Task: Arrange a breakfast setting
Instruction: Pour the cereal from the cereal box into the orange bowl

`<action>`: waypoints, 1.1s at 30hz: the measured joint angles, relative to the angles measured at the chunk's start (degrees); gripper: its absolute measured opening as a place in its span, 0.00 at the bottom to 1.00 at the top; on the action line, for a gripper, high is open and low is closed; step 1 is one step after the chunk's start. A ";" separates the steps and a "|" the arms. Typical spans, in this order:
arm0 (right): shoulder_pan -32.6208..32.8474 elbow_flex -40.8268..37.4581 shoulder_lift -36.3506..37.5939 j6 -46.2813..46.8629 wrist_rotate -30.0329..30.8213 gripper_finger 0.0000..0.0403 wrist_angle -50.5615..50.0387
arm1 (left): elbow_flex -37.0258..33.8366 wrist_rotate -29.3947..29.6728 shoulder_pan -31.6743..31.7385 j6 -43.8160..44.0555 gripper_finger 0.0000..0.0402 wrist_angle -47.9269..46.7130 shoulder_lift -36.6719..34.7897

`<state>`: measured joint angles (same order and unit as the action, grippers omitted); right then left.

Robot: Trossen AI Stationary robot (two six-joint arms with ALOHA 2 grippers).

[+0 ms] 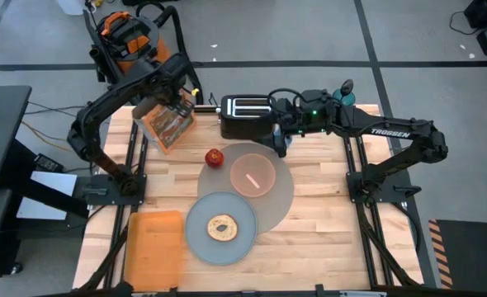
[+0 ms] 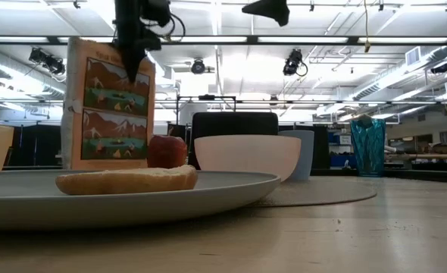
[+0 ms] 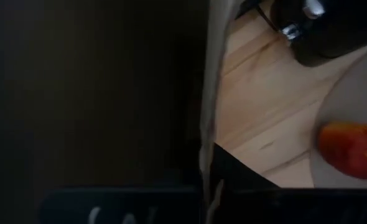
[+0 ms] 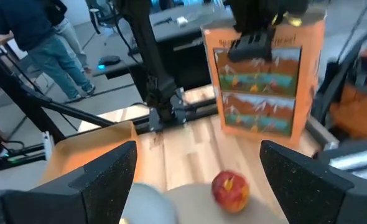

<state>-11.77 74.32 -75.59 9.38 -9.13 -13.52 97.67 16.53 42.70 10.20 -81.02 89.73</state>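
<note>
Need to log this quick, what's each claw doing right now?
Left claw: closed on the orange box.
Right claw: open, empty, above the mat near the apple.

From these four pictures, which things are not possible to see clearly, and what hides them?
- Left gripper: shut on the orange cardboard box; in the left wrist view the box hides about the left half of the picture.
- Small blue cup: low view, mostly behind the pink bowl.
- Red apple: low view, bottom hidden by the grey plate.
- Box lettering: too blurred in every view.
- Right gripper: open, only its fingers show in the right wrist view.
</note>
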 joint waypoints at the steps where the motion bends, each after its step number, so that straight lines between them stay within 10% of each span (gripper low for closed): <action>1: 0.00 0.00 0.00 -1.08 0.02 0.86 0.74 | 0.53 0.00 -0.64 0.46 0.02 -0.68 -0.78; 22: -4.50 -4.10 -0.23 -5.22 -2.53 0.87 12.37 | 31.27 0.08 -26.47 2.96 0.01 -5.45 -13.01; 33: -4.61 -10.41 -5.34 3.97 -8.53 0.96 22.40 | 34.78 0.03 -39.18 -0.14 0.01 0.35 -12.98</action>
<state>-16.38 63.91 -80.93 13.35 -17.66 8.87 132.44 16.57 3.51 10.06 -80.67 76.75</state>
